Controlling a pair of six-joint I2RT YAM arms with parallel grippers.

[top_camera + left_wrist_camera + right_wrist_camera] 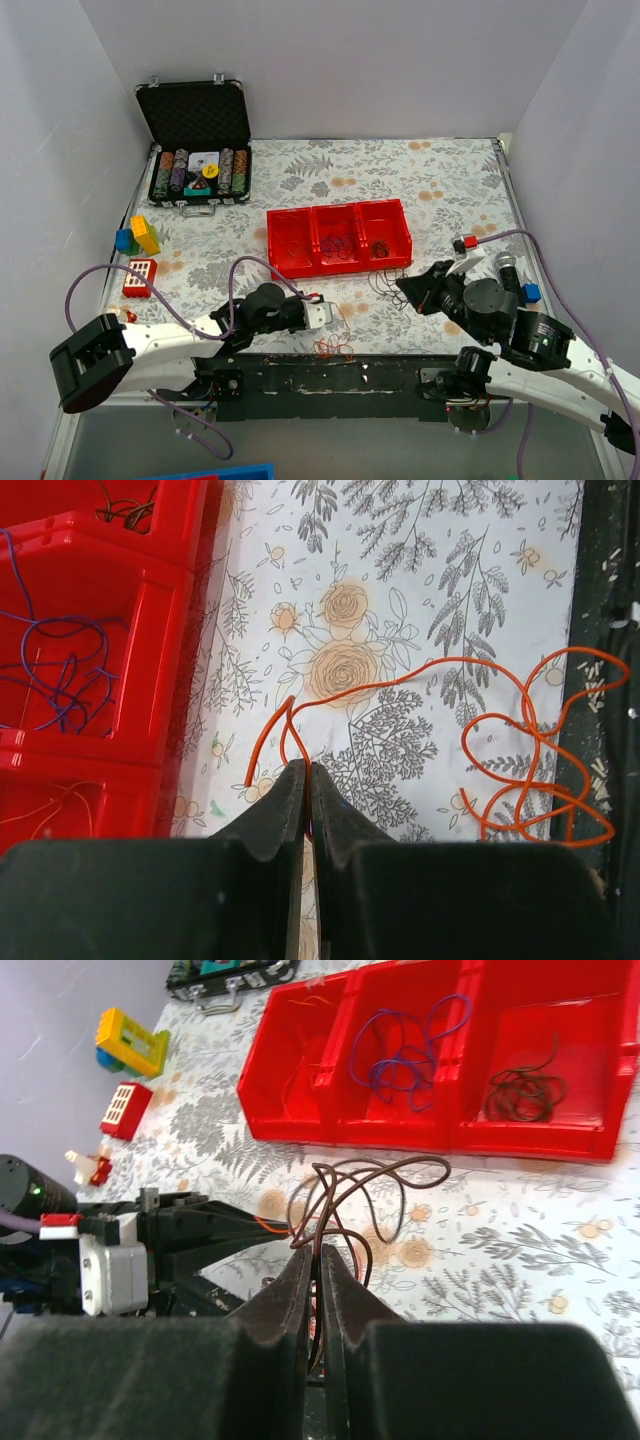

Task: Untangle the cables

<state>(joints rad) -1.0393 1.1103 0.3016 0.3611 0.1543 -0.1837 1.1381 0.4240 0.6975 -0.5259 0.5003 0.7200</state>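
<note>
My left gripper (328, 312) is shut on an orange wire (520, 770) low over the flowered cloth. The wire leaves the jaws (307, 770), arcs right and ends in a loose coil at the table's front edge (335, 348). My right gripper (405, 290) is shut on a bunch of dark brown wires (400, 1165), whose loops rise from the jaws (320, 1255) and hang just in front of the red bins. In the right wrist view the left gripper's fingers (215, 1232) lie close to the left, with a bit of the orange wire (268, 1225) reaching the brown loops.
Three joined red bins (338, 262) stand mid-table, holding thin orange, purple (400, 1050) and dark (520, 1090) wires. An open poker chip case (195, 150) stands at the back left. Toy blocks (140, 235) and a red-and-white block (140, 272) lie at the left. A black strip (330, 375) runs along the front edge.
</note>
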